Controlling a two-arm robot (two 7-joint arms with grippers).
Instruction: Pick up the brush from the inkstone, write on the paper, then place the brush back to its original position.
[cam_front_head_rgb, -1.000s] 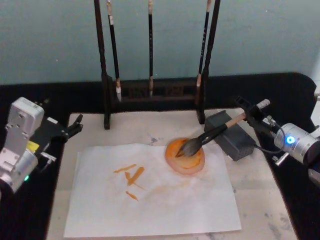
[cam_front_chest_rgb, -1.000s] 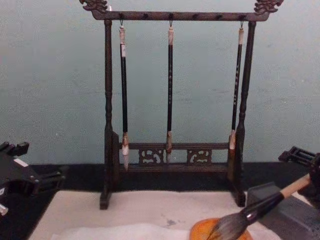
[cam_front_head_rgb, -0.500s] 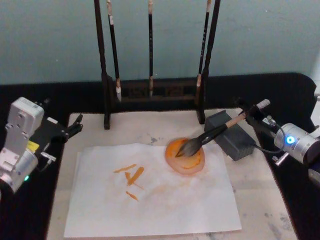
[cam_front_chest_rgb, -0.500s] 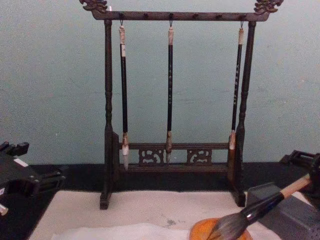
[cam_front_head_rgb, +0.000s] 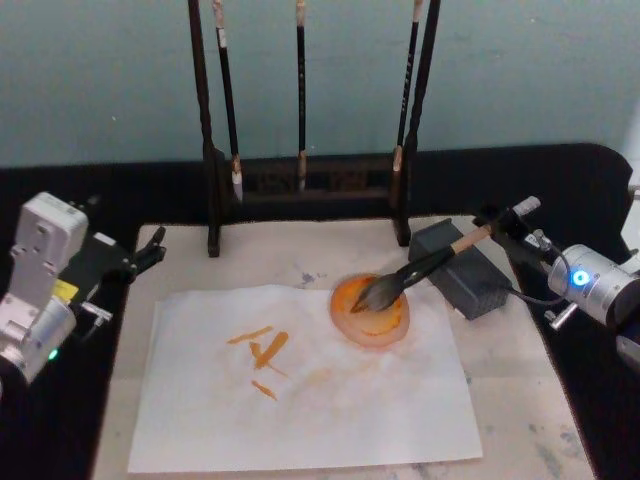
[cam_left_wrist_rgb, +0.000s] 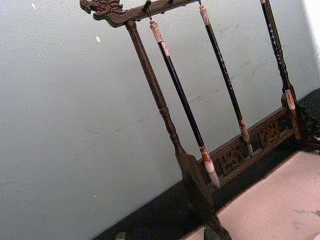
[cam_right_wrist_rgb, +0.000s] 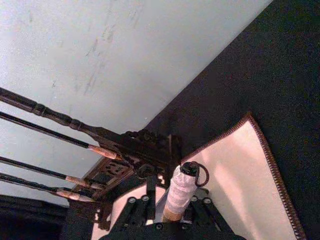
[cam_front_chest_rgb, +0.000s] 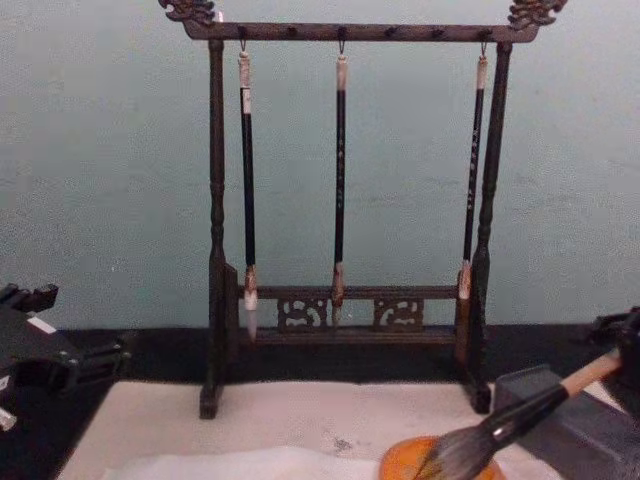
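Right claw (cam_front_head_rgb: 505, 222) sat at the right edge of the mat (cam_front_head_rgb: 520, 400), just behind the inkstone (cam_front_head_rgb: 475, 285). In the right wrist view its fingers (cam_right_wrist_rgb: 200, 207) flanked the white-wrapped, looped end of the brush (cam_front_head_rgb: 415, 270). A sliver of mat showed beside the handle, but the claw was closing on the brush. The brush lay tilted: its black lower shaft rested across the near corner of the grey inkstone, and its bristle tuft lay down in the orange dish (cam_front_head_rgb: 385, 325). The tan handle rose toward the right claw. The dish sat on the upper right part of the paper (cam_front_head_rgb: 300, 400), touching it. The paper lay flat on the mat and carried several short orange strokes (cam_front_head_rgb: 265, 350) left of centre, well apart from the dish. Left claw (cam_front_head_rgb: 150, 252) was parked at the left edge of the mat, well clear of the paper; it was released. The dark wooden rack (cam_front_head_rgb: 300, 185) stood at the back of the mat on the black bench (cam_front_head_rgb: 560, 170), with three thin brushes (cam_front_chest_rgb: 340, 180) hanging from its top bar.
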